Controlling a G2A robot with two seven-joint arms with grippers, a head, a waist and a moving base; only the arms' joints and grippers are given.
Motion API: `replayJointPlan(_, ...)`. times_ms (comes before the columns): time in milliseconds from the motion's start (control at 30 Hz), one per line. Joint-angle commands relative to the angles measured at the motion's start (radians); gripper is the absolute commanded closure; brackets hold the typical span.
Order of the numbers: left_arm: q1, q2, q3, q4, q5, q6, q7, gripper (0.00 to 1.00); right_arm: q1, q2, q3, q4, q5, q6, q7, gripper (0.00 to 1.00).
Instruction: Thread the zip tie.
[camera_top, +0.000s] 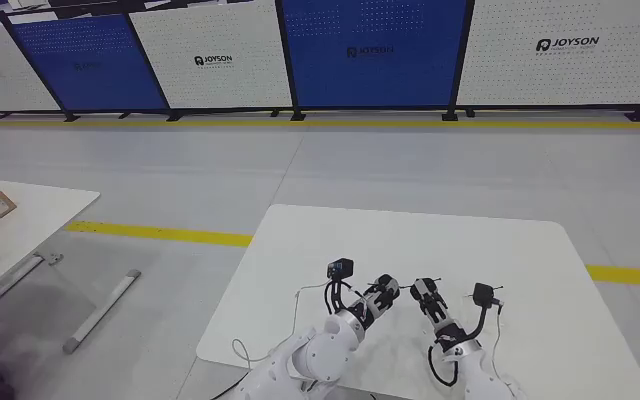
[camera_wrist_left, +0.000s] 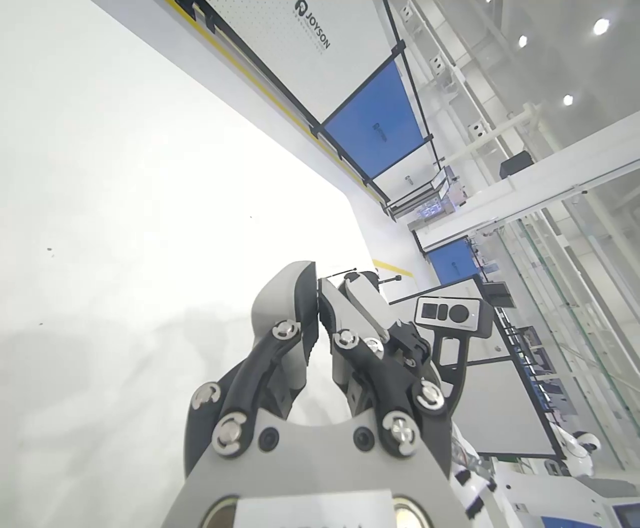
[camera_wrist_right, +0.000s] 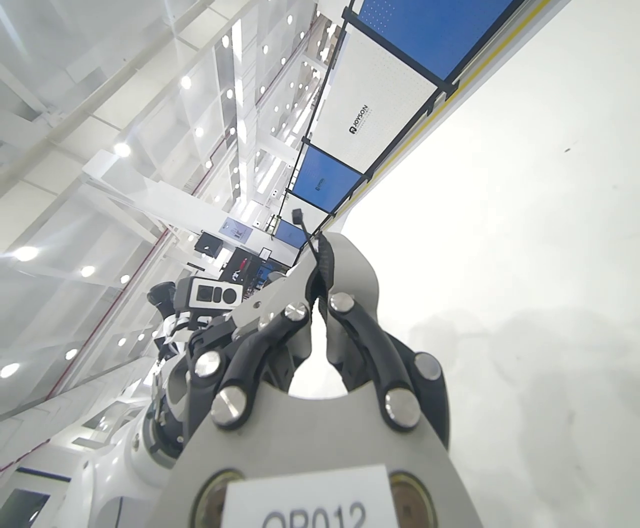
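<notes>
In the right wrist view the zip tie (camera_wrist_right: 306, 232) is a thin black strap with a small square head at its free end. It rises out of the right gripper (camera_wrist_right: 316, 257), whose fingers are clamped on the strap just below that end. The blue and white panels lie behind, and nothing stands between the tie and the camera. In the left wrist view the left gripper (camera_wrist_left: 318, 281) has its black pads pressed together. The right gripper sits just beyond it, and the tie crosses that gripper's tip. The tie's head pokes out on the far side, and its thin tail runs back toward the left gripper's tip. I cannot tell whether the tail is pinched there. The right arm's wrist camera (camera_wrist_left: 446, 312) stands close behind. In the top view both grippers are over the middle of the table, the left one just at 9 o'clock of the right. The left points toward 1 o'clock and the right toward 11. A second table (camera_top: 40, 210) stands off at 9 o'clock, a yellow line (camera_top: 160, 233) crosses the floor, and blue and white panels (camera_top: 375, 50) close the view at 12 o'clock.
</notes>
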Motion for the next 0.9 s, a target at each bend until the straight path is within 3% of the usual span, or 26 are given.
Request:
replayJointPlan(0,0.002,0.000,-0.002,-0.001,-0.002,-0.007,-0.004,1.00,0.000,-0.001,0.000,-0.001,-0.003,0.005,-0.002,1.00)
replayJointPlan(433,0.011,0.002,-0.013,-0.004,0.004,-0.011,-0.015,1.00,0.007,-0.007,-0.001,0.004,0.001,0.004,0.035,1.00)
replayJointPlan(467,0.010,0.001,-0.014,-0.002,0.004,-0.006,-0.015,1.00,0.006,-0.007,-0.001,0.005,0.001,0.003,0.033,0.81)
replayJointPlan(567,0.007,0.000,-0.015,0.002,-0.001,0.002,-0.016,1.00,0.003,-0.008,0.001,0.005,-0.001,-0.002,0.026,0.74)
replayJointPlan(667,0.006,-0.001,-0.016,0.004,-0.006,0.006,-0.016,1.00,0.000,-0.009,0.002,0.002,-0.011,-0.003,0.021,0.71)
replayJointPlan(867,0.005,-0.002,-0.018,0.005,-0.004,0.011,-0.016,1.00,-0.008,-0.011,0.004,-0.009,-0.025,-0.006,0.012,0.74)
